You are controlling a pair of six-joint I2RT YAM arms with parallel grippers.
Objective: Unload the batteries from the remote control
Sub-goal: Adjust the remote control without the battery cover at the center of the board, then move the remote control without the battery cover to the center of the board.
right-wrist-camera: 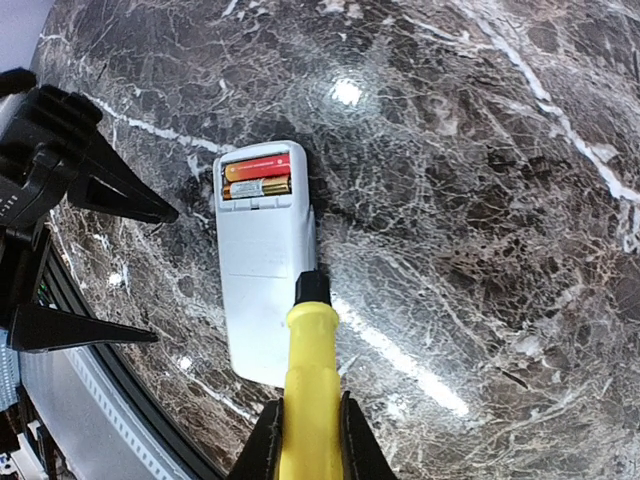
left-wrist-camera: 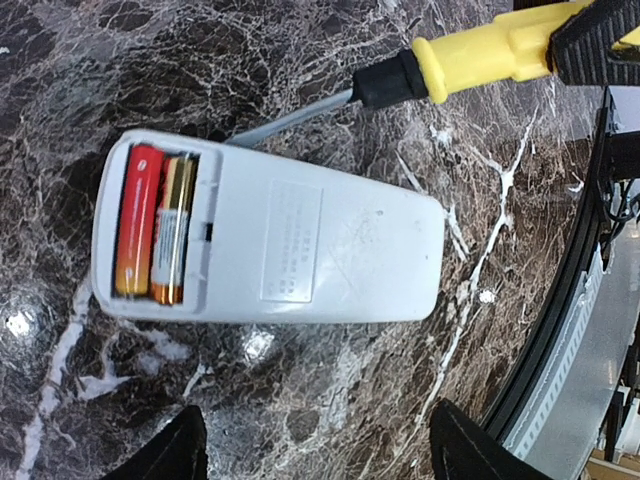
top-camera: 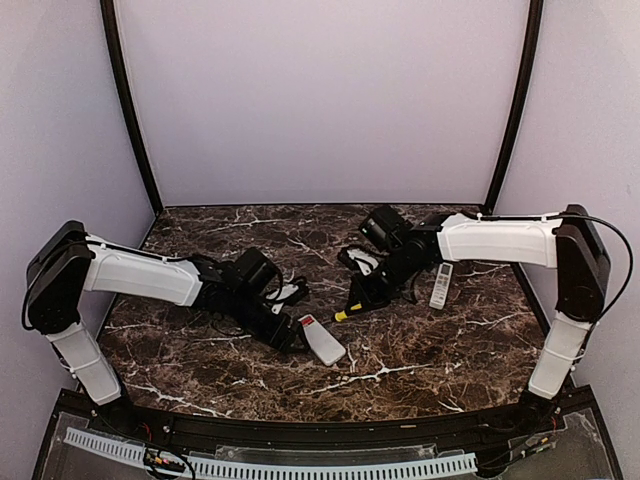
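Note:
A white remote [left-wrist-camera: 300,245] lies back up on the marble table, its battery compartment open. Two batteries [left-wrist-camera: 155,225], red and orange, sit side by side in it; they also show in the right wrist view [right-wrist-camera: 257,178]. My left gripper [left-wrist-camera: 315,462] is open and empty, its fingers [left-wrist-camera: 165,452] standing apart beside the remote's long edge. My right gripper [right-wrist-camera: 310,450] is shut on a yellow-handled screwdriver [right-wrist-camera: 314,380]. Its shaft [left-wrist-camera: 290,118] runs along the remote's other long edge, tip by the compartment. In the top view the remote [top-camera: 322,340] lies between the left gripper [top-camera: 288,328] and the right gripper [top-camera: 365,290].
A second white remote [top-camera: 441,285] lies at the right under the right arm. Flat white pieces near the middle [top-camera: 365,262] and by the left wrist [top-camera: 290,292] are parts of my grippers. The table's black front rail [left-wrist-camera: 560,330] runs close to the first remote.

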